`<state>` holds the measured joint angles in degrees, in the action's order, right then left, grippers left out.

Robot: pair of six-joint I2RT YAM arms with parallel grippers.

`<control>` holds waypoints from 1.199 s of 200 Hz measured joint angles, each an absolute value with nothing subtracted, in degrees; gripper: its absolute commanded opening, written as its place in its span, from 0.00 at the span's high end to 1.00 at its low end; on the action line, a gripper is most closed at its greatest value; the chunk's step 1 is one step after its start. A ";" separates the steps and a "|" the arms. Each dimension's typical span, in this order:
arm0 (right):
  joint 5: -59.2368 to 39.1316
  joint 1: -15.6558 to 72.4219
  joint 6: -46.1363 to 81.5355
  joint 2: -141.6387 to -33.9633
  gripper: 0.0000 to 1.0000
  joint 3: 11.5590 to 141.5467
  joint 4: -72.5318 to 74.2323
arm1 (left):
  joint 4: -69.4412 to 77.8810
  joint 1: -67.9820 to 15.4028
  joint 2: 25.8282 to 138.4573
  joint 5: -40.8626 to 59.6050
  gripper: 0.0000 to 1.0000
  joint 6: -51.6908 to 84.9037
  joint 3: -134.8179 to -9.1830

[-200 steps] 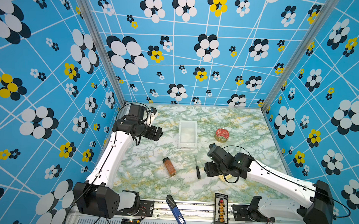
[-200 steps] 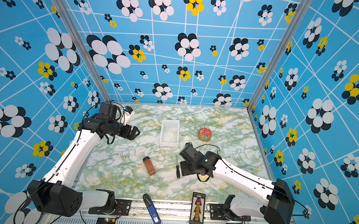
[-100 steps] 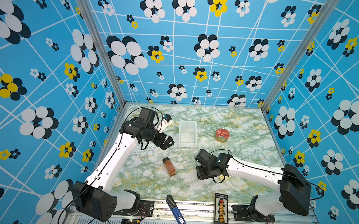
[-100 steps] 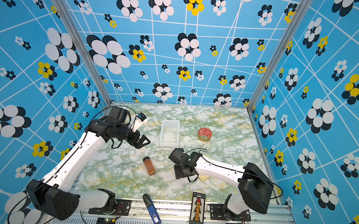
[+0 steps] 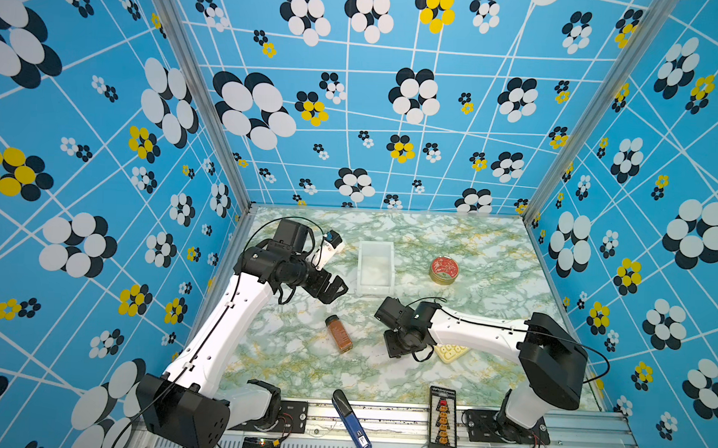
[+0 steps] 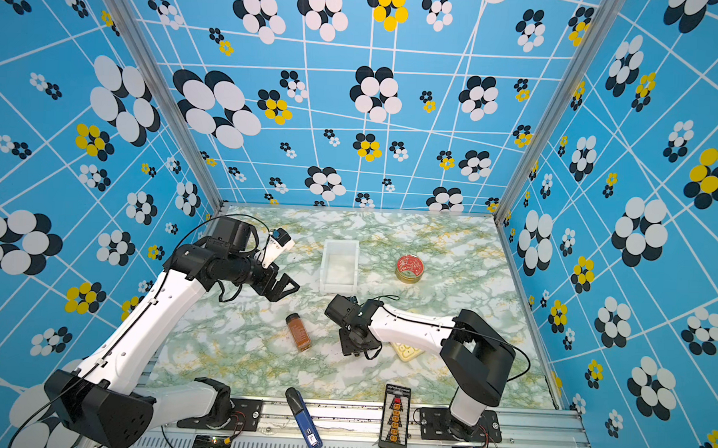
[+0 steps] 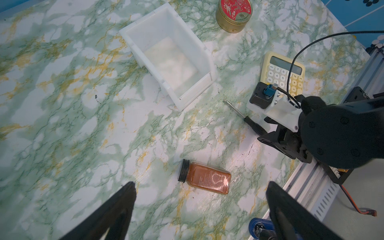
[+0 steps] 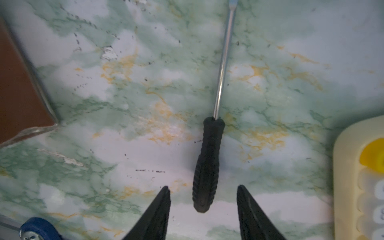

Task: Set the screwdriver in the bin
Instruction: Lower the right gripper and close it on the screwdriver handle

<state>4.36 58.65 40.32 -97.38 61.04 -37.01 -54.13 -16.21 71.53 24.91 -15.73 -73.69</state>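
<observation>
Both claws released. Your right claw (image 8: 202, 187) straddles the screwdriver (image 8: 207, 162) handle without touching it; your left claw (image 5: 337, 290) hovers near the bin (image 7: 143, 19). Screwdriver lies flat on desk (image 8: 104, 104), near the bin, outside it.

Only the calculator (image 7: 276, 71) keys are legible: MRC, M+, 7, 8, 4, 5, 2.

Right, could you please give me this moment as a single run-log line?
phase: pre-grasp | right gripper: open, jaws straddling screwdriver handle, not touching | screwdriver: flat on table | left gripper: open, empty | bin: empty
</observation>
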 measured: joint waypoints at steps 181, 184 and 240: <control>5.52 58.70 42.06 -101.23 0.65 61.98 -37.01 | -54.04 -16.27 69.87 28.03 0.01 -15.68 -72.99; 5.54 58.70 42.06 -101.27 0.65 61.98 -37.01 | -54.04 -16.27 69.87 28.10 0.01 -15.68 -72.99; 5.91 58.70 42.26 -102.02 0.71 61.98 -37.04 | -54.04 -16.27 69.87 28.14 0.01 -15.70 -72.99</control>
